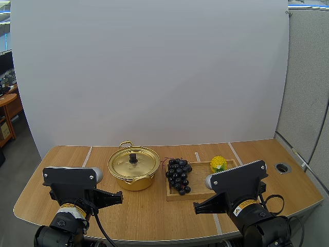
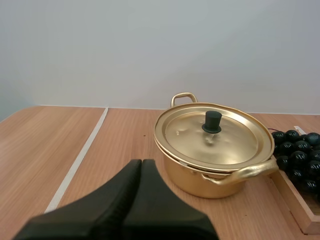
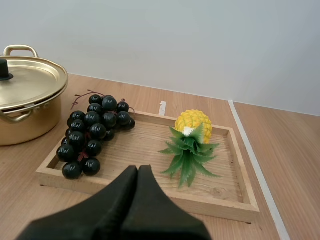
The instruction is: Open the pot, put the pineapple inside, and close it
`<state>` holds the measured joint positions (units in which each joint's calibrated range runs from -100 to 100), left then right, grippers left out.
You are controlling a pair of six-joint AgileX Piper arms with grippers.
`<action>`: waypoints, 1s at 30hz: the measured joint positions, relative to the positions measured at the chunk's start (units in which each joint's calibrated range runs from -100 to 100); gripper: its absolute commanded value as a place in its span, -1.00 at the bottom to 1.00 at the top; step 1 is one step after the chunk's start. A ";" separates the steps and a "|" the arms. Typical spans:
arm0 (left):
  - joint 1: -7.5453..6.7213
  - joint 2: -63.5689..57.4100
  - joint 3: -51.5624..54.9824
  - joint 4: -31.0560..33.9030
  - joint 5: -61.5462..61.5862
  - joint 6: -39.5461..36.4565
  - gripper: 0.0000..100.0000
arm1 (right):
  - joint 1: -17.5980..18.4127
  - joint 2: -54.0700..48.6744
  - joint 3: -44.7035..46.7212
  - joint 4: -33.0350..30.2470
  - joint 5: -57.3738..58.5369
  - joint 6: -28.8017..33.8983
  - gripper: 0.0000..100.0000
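At the left, the left gripper (image 2: pixel 142 163) hangs low over the near part of the table (image 1: pixel 61 159), its two fingers pressed together into one dark wedge with nothing between them. Just ahead of it and slightly to its right stands the one gold pot (image 2: pixel 212 170), upright, its single lid (image 2: pixel 212 137) seated flat with the black knob on top. Beside the pot on the right is one wooden tray (image 3: pixel 227 197), holding one bunch of dark grapes (image 3: pixel 92 135) at its left end; a few berries seem to rest on the tray's left rim, though the angle makes that hard to judge. The right gripper (image 3: pixel 137 170) is also closed on nothing and sits at the tray's near edge. The one pineapple (image 3: pixel 192 125) lies ahead of this gripper and a little to its right, apart from it, in the tray's right half. It lies on its side with its long axis running front to back, the yellow body toward the far rim and the green leaves pointing back at the robot.
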<state>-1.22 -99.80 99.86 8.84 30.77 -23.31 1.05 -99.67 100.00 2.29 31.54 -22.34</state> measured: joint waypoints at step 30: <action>0.00 0.00 -9.29 0.00 -0.19 0.00 -1.00 | 0.00 0.00 -1.87 2.84 1.31 0.00 -1.00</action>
<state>-1.22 -99.80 90.58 8.84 30.58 -23.31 1.05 -99.67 98.13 5.14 32.86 -22.34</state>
